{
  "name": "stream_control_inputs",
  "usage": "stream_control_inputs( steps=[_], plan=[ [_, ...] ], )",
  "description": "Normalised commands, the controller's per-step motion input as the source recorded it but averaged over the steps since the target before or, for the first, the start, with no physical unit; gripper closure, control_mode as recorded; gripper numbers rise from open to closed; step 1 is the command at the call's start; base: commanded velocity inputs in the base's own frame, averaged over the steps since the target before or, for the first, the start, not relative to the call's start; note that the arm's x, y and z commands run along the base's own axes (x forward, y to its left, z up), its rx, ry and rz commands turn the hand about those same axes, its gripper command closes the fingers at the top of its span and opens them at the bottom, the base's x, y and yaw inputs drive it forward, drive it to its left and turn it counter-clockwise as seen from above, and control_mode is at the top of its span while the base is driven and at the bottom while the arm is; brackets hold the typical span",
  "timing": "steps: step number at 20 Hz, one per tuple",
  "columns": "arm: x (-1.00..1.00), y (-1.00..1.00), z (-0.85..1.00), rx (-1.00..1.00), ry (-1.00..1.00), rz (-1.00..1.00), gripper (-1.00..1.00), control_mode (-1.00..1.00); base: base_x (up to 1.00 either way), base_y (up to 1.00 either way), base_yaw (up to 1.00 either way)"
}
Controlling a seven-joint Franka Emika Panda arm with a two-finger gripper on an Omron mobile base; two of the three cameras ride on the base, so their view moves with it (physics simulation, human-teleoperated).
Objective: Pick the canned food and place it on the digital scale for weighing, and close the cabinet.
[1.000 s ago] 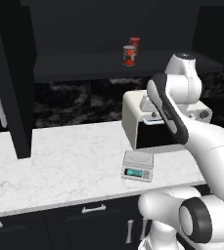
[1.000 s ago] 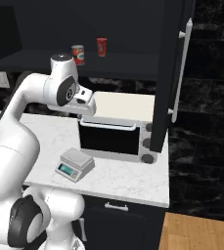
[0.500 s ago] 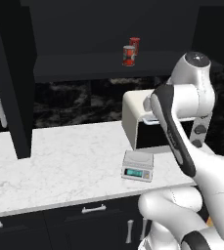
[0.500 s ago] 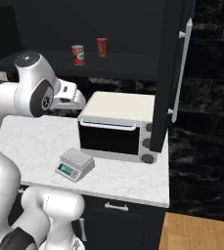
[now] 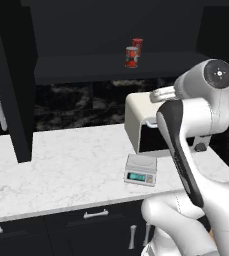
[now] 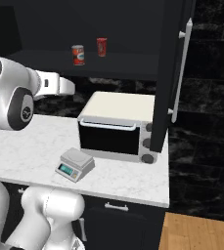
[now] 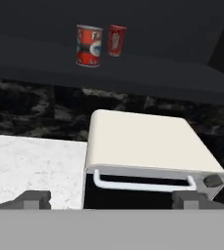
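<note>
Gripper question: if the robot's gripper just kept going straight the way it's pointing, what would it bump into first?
Probably the cream toaster oven. The open gripper points across its top, toward the dark marble wall behind; depth is unclear. The canned food sits higher, on the cabinet shelf.

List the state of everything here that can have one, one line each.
cabinet: doors open.
canned food: upright on the cabinet shelf.
slim red can: upright beside it.
digital scale: display lit, nothing on it.
toaster oven: door shut.
gripper: open, holding nothing.
</note>
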Motion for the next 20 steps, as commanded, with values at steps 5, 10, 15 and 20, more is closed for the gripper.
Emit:
stream_control_inputs(
  steps=[5,10,15,20],
  plan=[
    [0.00,0.01,0.81,0.00,-0.13,0.00,-1.00,-1.00,0.00,0.00,0.00],
    [0.00,0.07,0.54,0.01,-0.02,0.00,-1.00,-1.00,0.00,0.00,0.00],
    [0.16,0.09,0.25,0.02,-0.03,0.00,-1.00,-1.00,0.00,0.00,0.00],
    [0.50,0.00,0.00,0.10,0.02,0.00,-1.00,-1.00,0.00,0.00,0.00]
  ],
)
